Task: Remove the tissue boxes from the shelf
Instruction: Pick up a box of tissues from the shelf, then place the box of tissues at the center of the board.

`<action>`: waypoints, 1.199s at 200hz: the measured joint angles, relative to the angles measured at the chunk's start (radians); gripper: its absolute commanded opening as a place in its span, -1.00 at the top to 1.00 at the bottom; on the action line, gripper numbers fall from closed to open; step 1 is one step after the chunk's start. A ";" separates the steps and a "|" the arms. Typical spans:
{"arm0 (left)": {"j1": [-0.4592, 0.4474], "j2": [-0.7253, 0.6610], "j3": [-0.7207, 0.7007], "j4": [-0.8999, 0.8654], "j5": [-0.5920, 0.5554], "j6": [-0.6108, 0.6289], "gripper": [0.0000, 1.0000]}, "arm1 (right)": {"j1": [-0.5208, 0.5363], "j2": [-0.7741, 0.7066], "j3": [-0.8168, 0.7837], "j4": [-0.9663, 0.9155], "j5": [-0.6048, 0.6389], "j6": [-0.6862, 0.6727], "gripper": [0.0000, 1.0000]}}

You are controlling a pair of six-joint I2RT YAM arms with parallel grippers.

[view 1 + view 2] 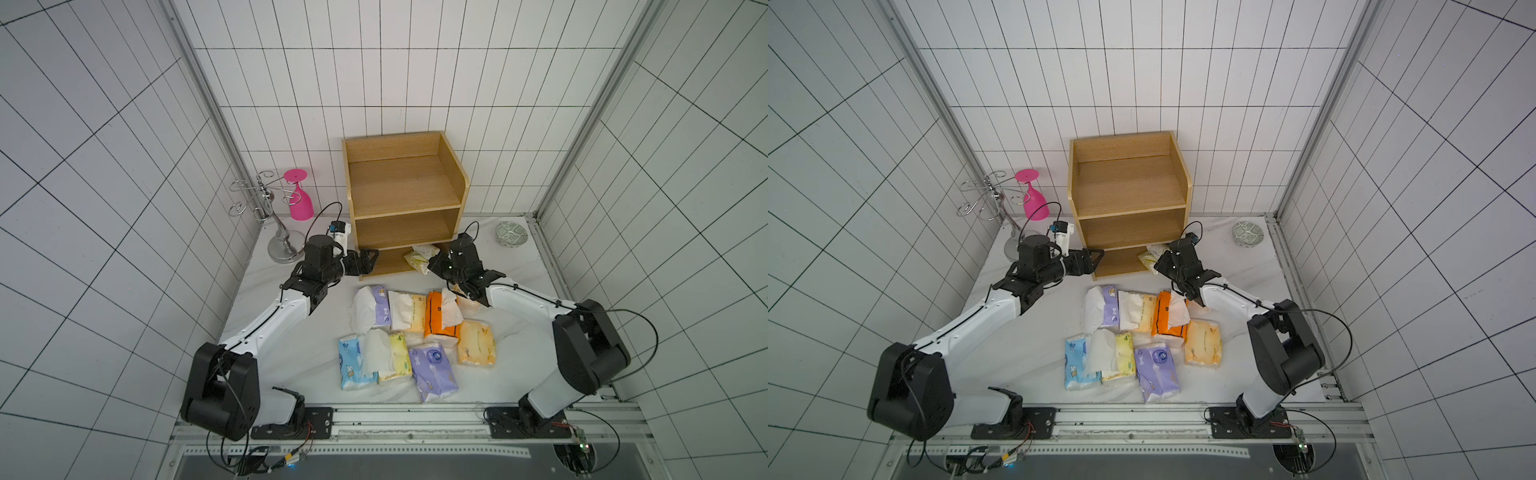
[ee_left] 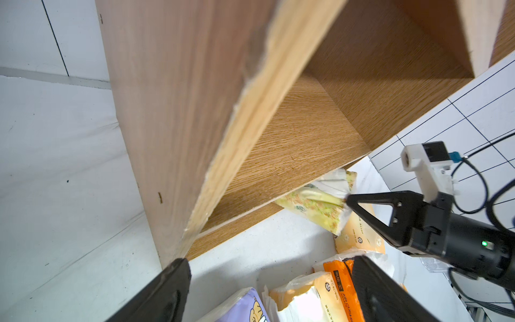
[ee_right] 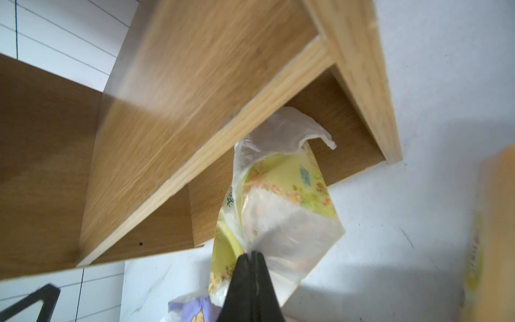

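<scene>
The right claw (image 3: 252, 254) is pinched tight on the plastic wrap of a yellow tissue pack (image 3: 287, 195), which sticks partly out of the bottom tier of the shelf (image 1: 401, 183), at its right end. The left claw (image 2: 270, 262) stands wide, holding nothing, by the shelf's left front corner. The other tissue packs (image 1: 436, 320) lie clustered on the tabletop (image 1: 291, 353) in front of the shelf.

Nine tissue packs (image 1: 476, 343), one shelf (image 1: 403, 183)

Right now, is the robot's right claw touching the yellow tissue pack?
Touching. The right wrist view shows the right gripper pinched shut on the clear wrapper end of the yellow tissue pack, with no gap between them.
</scene>
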 measured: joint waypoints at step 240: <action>0.000 -0.001 0.000 -0.002 -0.025 0.010 -0.89 | -0.578 -0.591 -0.372 -0.442 -0.068 -0.238 0.76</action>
